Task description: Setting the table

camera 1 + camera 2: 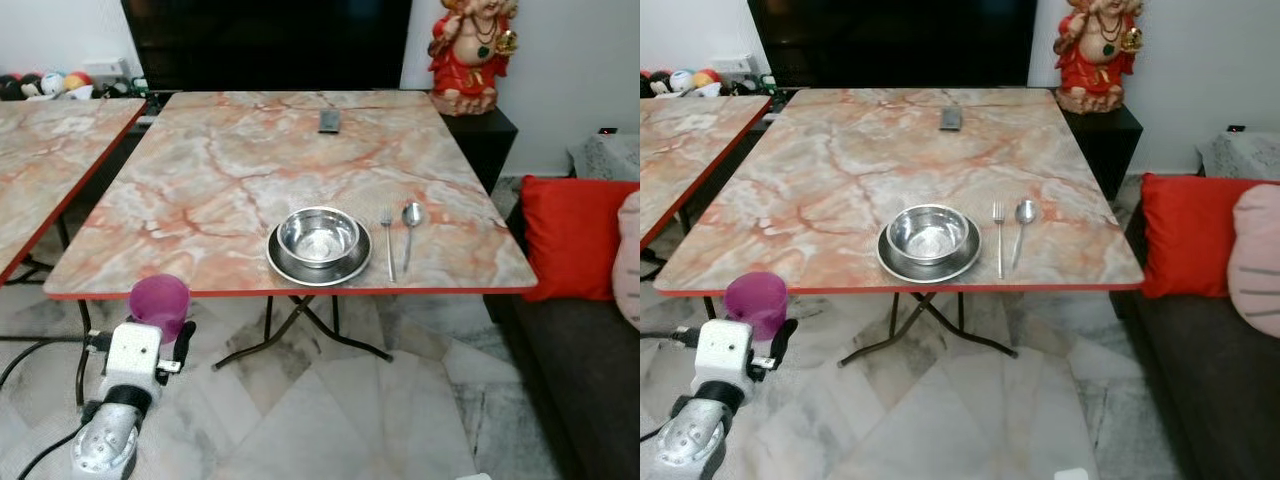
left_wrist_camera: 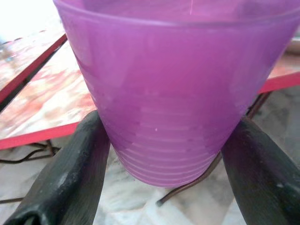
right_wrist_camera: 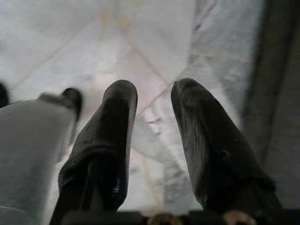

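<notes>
Left tool gripping translucent purple plastic cup, carrying it toward marble-patterned worktop; next, placing beside steel bowl. Right tool hanging idle, fingers parted, empty.

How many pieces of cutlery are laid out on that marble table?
2. A silver metal fork lies just right of the round steel plate that holds the steel bowl, and a silver metal spoon lies right of the fork. More could be hidden inside the bowl, though none shows.

Nothing readable is showing anywhere — no text, label, brand, number or sign is standing out on any surface.
</notes>
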Robot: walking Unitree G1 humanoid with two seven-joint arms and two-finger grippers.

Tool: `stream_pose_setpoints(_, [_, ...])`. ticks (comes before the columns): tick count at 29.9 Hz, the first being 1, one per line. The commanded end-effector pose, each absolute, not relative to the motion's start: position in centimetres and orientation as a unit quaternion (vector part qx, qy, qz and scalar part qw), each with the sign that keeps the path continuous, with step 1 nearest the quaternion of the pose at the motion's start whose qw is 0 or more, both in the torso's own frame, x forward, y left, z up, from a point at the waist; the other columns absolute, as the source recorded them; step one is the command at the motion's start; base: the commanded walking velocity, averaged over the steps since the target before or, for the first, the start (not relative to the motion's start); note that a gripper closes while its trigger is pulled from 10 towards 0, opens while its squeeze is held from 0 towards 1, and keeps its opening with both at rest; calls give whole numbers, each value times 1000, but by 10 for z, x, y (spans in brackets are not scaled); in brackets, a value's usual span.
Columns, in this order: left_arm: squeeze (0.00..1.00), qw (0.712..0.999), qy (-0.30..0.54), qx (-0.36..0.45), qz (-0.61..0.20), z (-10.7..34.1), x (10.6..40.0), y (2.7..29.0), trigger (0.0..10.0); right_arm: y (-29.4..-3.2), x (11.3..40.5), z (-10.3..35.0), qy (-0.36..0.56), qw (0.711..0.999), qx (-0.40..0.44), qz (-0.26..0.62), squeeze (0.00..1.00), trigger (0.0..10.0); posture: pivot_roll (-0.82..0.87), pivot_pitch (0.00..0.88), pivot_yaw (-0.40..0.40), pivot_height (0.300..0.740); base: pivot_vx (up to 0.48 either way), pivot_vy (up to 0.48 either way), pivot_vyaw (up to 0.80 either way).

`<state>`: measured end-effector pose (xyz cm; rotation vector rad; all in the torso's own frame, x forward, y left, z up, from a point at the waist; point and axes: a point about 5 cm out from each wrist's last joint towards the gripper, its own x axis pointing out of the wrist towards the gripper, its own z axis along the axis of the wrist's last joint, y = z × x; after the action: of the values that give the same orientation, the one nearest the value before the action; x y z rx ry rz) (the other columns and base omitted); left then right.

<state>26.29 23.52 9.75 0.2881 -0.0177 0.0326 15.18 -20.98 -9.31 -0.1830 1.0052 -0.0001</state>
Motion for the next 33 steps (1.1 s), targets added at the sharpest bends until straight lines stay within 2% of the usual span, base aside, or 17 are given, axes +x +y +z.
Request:
stream_pose_setpoints(1, [0,990,-1,143,18,95,261,238,10000,-207,149,-95,486,870,-86,6,0,10000,17,57,-11,740,0,0,0])
stream_pose_setpoints(24, [0,992,-4,124,13,97,262,236,10000,-207,150,-94,484,871,-85,4,0,10000,16,75,-11,740,0,0,0])
stream_pose_setpoints(33, [0,992,-6,124,13,98,263,236,10000,-207,150,-94,485,871,-84,3,0,10000,18,80,-10,740,258,0,0])
